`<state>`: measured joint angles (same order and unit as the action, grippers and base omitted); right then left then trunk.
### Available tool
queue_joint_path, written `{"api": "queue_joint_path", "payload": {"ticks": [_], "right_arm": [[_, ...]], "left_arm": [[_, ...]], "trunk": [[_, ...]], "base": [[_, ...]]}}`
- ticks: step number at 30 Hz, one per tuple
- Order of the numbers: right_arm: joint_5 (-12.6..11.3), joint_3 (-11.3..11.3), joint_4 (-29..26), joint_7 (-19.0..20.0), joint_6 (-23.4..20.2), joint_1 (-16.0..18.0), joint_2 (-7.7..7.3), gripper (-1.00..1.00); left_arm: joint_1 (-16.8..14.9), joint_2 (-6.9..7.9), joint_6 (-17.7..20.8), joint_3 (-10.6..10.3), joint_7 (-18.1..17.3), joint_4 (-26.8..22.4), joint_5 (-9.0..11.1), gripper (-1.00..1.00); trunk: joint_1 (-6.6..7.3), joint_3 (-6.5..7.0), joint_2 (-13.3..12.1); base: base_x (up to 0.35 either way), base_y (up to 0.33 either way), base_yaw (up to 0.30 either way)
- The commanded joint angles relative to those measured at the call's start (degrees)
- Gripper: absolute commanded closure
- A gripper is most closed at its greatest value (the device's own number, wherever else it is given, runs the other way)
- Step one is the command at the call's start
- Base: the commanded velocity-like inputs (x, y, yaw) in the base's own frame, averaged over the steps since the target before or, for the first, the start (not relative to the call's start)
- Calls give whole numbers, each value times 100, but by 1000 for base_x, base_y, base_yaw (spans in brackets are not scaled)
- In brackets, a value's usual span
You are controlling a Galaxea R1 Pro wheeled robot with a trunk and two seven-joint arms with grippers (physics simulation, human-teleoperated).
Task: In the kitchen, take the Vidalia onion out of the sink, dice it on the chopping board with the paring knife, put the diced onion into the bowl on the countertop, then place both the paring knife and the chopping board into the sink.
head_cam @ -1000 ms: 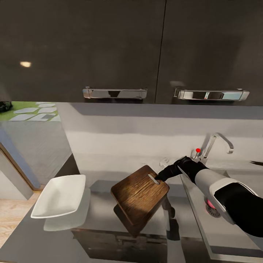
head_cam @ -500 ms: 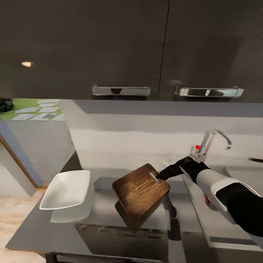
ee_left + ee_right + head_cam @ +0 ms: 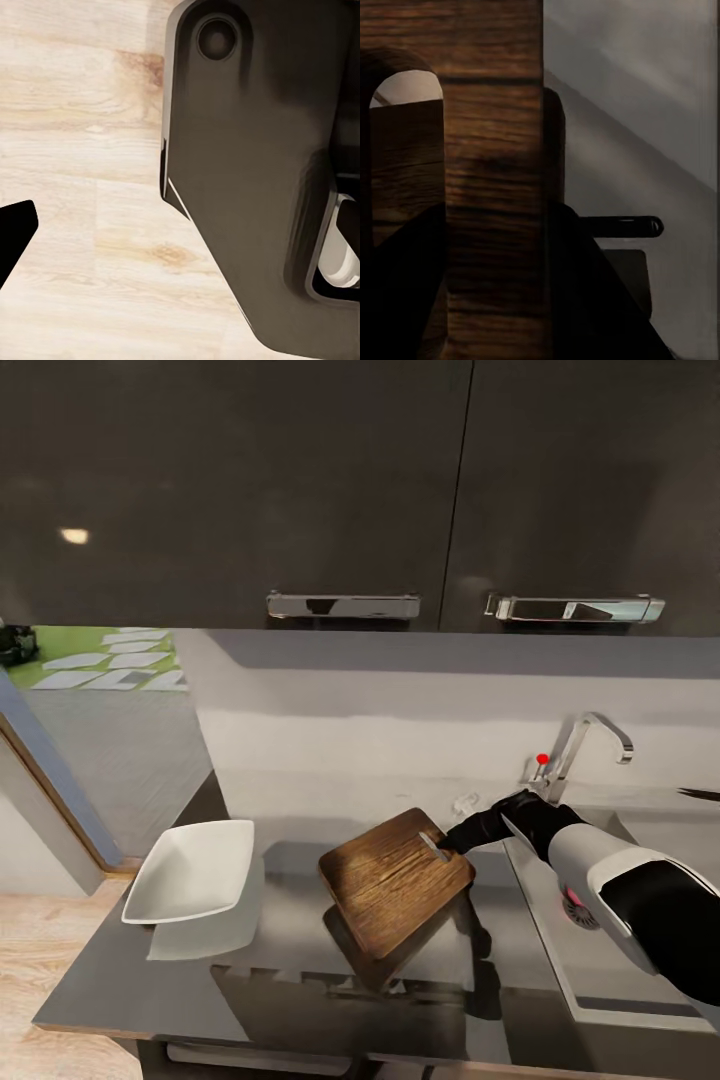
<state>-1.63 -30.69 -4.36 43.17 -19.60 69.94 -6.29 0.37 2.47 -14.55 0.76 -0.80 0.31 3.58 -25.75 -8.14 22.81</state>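
— Where is the board sitting?
— The chopping board is hanging tilted above the countertop, beside the sink; the right gripper is pinching its handle end.

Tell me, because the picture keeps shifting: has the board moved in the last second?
Yes. The board has moved a little between bowl and tap; the camera shifted too.

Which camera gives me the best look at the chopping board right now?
The head view: the whole chopping board shows there, tilted above the countertop, the right gripper at its handle-slot end. The right wrist view shows a close strip of its wood and slot. The left wrist view shows wooden floor.
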Motion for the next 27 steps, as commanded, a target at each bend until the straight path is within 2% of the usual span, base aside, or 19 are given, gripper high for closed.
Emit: {"api": "queue_joint_path", "payload": {"ticks": [1, 9, 10, 11, 18, 23, 24, 27], "right_arm": [[-22, 8, -13, 10, -52, 2, -5, 100], [-22, 87, -28, -9, -272, 2, -4, 100], [-22, 120, -34, -13, -394, 2, -1, 100], [-19, 239, -48, -26, -698, 2, 7, 100], [-71, 370, -79, -200, -1205, 2, 6, 100], [-521, 378, -103, -261, -1495, 2, 6, 100], [-844, 379, -113, -516, -1602, 2, 5, 100], [-1138, 379, -116, -1066, -1652, 2, 6, 100]], "left_arm": [[-2, 0, -22, 3, -8, 4, 35, -100], [-2, -1, -22, 3, -8, 4, 30, -100], [-2, -1, -22, 3, -8, 4, 30, -100], [-2, -1, -22, 3, -8, 4, 29, -100], [-2, -8, -22, 2, -8, 4, 29, -100], [-2, -9, -22, 1, -8, 4, 29, -100], [-2, -10, -22, 2, -8, 4, 29, -100], [-2, -10, -22, -3, -8, 4, 29, -100]], "trunk": [[-3, -10, 11], [-3, -10, 11], [-3, -10, 11], [-3, -10, 11], [-3, -10, 11], [-3, -10, 11], [-3, -10, 11], [-3, -10, 11]], "base": [[0, 0, 0], [0, 0, 0], [0, 0, 0], [0, 0, 0], [0, 0, 0], [0, 0, 0], [0, 0, 0], [0, 0, 0]]}}
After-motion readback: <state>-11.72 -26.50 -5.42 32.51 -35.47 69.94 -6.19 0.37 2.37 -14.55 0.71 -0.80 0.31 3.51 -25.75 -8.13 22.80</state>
